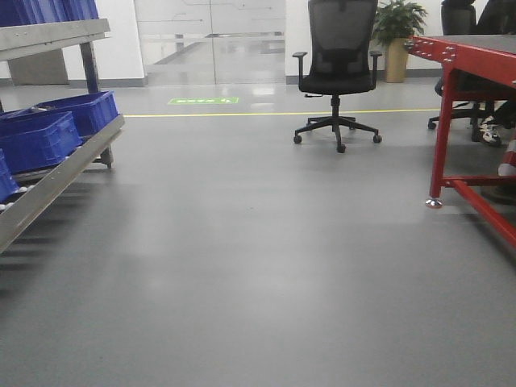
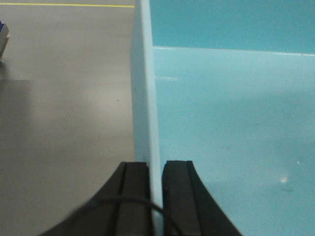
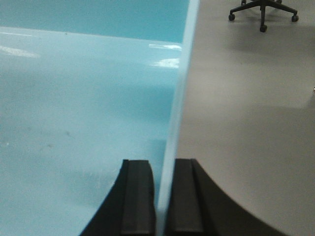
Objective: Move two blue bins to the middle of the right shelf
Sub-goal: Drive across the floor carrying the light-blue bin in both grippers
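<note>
1. Grey, shiny floor (image 1: pixel 242 266) fills the front view. A yellow line (image 1: pixel 242 114) crosses it farther away, with a black office chair (image 1: pixel 337 64) in front of it and a potted plant (image 1: pixel 397 32) behind it.
2. At the left edge stands a sloping metal rack (image 1: pixel 56 173) that carries dark blue bins (image 1: pixel 72 113). These are not the bins of the task. At the right edge is a red table (image 1: pixel 468 52).
3. No shelf on the right side is visible in any view, so the goal place is not yet in sight.
4. The pale blue bin (image 2: pixel 221 123) is held between the two arms, and its inside looks empty. The floor appears beyond its walls in both wrist views, so I judge that it is lifted and not resting on a shelf.
5. The left gripper (image 2: pixel 156 164) is closed on the left wall (image 2: pixel 145 73) of this bin, with one finger outside and one inside.
6. The right gripper (image 3: pixel 160 162) is closed in the same way on the right wall (image 3: pixel 179 88).
7. Only one bin interior shows. I cannot tell whether a second pale bin is nested under it.
8. My judgement is that picking up is done and the carrying is in progress. What is left is to reach the right shelf, set the load on the middle level and let go. If only one bin is held, the second one must also be fetched.
</note>
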Motion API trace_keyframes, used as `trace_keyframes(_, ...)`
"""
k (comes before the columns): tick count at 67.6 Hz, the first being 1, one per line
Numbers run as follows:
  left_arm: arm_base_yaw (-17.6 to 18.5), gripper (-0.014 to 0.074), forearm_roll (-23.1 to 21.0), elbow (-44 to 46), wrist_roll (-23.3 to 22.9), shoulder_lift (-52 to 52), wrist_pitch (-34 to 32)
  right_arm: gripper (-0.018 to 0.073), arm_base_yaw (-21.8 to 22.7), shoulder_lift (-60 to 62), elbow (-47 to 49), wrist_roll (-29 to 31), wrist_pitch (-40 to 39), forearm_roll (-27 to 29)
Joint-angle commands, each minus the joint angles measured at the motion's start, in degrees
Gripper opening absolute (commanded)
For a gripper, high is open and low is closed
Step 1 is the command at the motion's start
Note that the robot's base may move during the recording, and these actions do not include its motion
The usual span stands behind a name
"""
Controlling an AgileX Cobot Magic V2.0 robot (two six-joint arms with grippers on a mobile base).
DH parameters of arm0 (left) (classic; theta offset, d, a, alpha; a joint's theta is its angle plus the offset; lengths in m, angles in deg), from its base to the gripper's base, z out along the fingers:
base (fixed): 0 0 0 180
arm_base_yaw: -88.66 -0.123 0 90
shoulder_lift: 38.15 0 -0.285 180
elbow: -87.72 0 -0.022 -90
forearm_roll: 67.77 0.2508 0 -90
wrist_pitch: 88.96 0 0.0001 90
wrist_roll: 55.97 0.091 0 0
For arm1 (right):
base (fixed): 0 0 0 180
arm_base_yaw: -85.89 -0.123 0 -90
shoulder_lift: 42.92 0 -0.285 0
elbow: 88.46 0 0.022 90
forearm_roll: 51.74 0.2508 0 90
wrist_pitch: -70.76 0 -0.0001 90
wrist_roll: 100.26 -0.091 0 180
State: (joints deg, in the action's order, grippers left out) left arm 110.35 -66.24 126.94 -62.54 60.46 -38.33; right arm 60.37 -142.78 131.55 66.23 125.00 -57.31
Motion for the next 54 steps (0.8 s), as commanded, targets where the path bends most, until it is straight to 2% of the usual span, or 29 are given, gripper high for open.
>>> trace_keyframes(1,0.4,-0.0111,-2.2,0.9,0.0,-0.9,-3.7,-0.0153,-0.3,0.7,0.6,0.9,-3.3,1.3)
trace_keyframes(54,0.4,-0.0111,-2.2,0.9,0.0,-0.9,-3.7,-0.0153,-0.3,0.7,0.6,0.9,-3.3,1.3)
